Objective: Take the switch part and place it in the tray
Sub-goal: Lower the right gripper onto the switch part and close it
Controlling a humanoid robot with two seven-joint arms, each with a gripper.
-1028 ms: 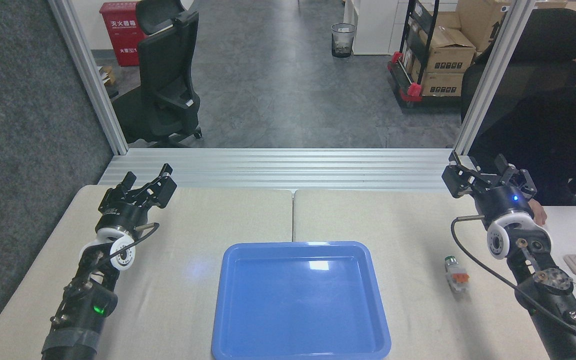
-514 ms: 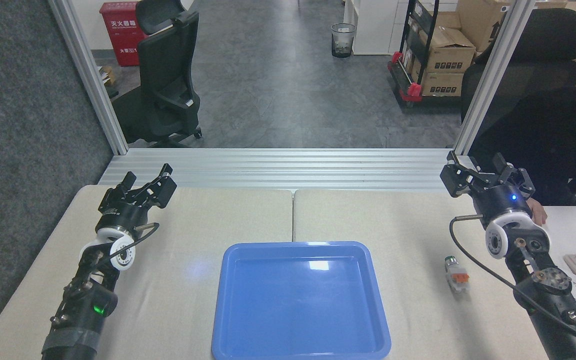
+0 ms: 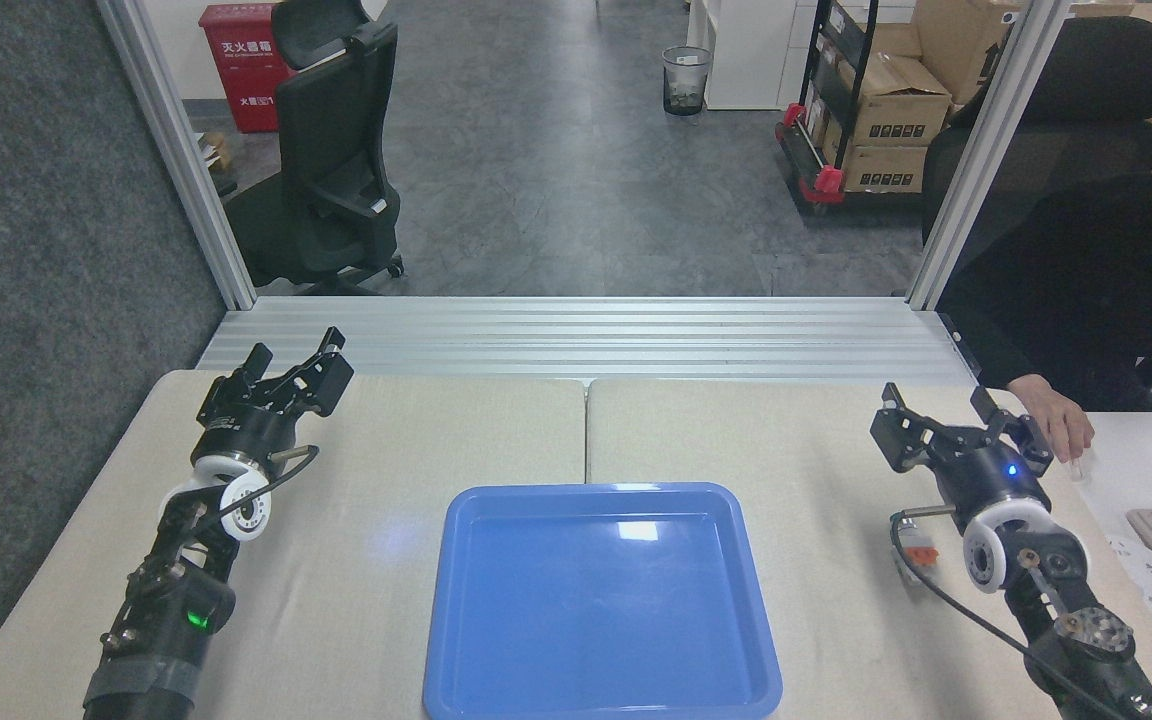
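— Head view: where?
— Switch part (image 3: 920,548) on worktop (image 3: 736,440), right of tray (image 3: 601,600), half hidden behind right wrist. Right gripper (image 3: 946,425) spread wide, empty.
— Advice?
— Back off, descend square over it. Left gripper (image 3: 291,372) parted, idle.

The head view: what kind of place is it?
Probably an office or lab used for robot tests: a table in an aluminium frame, office chairs on the floor behind, and shelves with cardboard boxes.
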